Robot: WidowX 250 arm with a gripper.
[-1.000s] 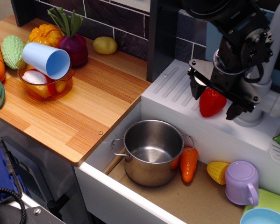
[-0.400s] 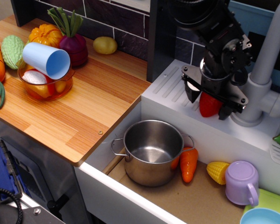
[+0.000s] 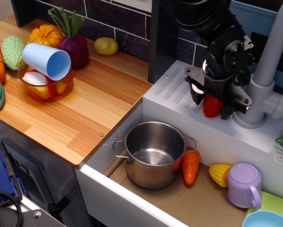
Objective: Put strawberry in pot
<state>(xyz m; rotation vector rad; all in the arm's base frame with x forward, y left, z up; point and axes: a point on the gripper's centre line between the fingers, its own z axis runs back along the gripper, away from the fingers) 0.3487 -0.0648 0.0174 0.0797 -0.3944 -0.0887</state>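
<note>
The red strawberry [image 3: 212,106] lies on the white sink ledge [image 3: 172,92], at the back right beside the grey faucet base. My black gripper [image 3: 211,105] reaches down over it, with one finger [image 3: 196,97] on its left side and the other finger on its right. The jaws have closed in against the strawberry, which still rests on the ledge. The shiny steel pot [image 3: 153,153] with two loop handles stands empty in the sink basin, below and to the left of the gripper.
An orange carrot [image 3: 191,166], a corn piece [image 3: 220,174] and a lilac mug [image 3: 244,184] lie right of the pot. The grey faucet [image 3: 269,61] rises right of the gripper. The wooden counter [image 3: 94,109] holds an amber bowl [image 3: 47,85], a blue cup [image 3: 47,60], a beet and other toy foods.
The gripper moved left and down over the strawberry, and its fingers narrowed from wide open to closed against the strawberry's sides. The strawberry stayed almost in place.
</note>
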